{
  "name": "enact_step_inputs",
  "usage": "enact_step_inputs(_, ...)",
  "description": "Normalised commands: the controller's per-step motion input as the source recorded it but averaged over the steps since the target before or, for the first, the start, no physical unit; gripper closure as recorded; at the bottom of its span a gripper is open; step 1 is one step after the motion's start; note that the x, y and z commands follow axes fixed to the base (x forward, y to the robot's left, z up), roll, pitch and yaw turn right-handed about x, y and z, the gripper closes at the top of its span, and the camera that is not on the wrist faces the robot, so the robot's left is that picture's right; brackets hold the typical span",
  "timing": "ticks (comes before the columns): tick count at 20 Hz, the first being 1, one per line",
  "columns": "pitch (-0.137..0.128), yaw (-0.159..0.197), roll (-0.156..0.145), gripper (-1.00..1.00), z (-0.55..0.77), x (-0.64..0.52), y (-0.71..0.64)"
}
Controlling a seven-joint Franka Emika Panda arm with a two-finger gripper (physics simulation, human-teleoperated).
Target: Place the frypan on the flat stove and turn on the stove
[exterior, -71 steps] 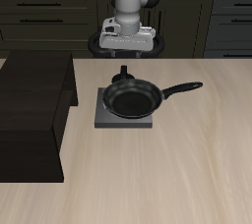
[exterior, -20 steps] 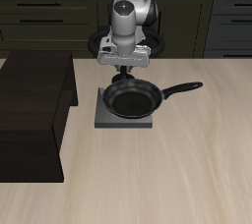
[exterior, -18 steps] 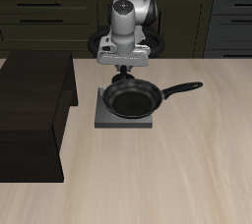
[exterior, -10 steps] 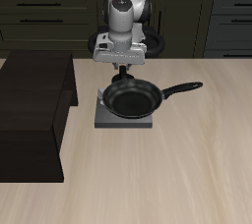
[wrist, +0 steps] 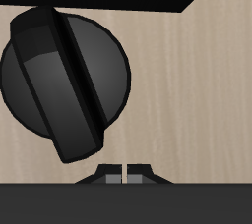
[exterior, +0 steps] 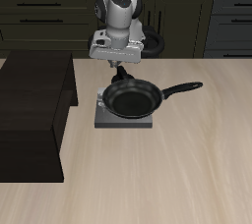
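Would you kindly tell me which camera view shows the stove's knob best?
The wrist view: the knob fills much of the picture, its raised bar plain. In the exterior view it is partly hidden behind the frypan at the back edge of the stove.

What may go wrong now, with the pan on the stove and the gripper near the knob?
1. The gripper looks shut just above the knob, so it may push the knob without turning it.
2. It works close to the frypan, and a bump might shift the pan on the flat stove.
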Motion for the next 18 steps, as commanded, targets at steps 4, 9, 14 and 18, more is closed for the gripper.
enact_step_inputs(4,0.001,0.002,-0.004,1.00,0.03,0.08,-0.05)
enact_step_inputs(9,0.006,0.003,0.007,1.00,0.03,-0.02,0.08)
enact_step_inputs(14,-0.011,-0.001,0.017,-1.00,0.08,-0.08,0.11)
enact_step_inputs(18,-0.007,-0.017,0.020,-1.00,0.11,-0.09,0.10)
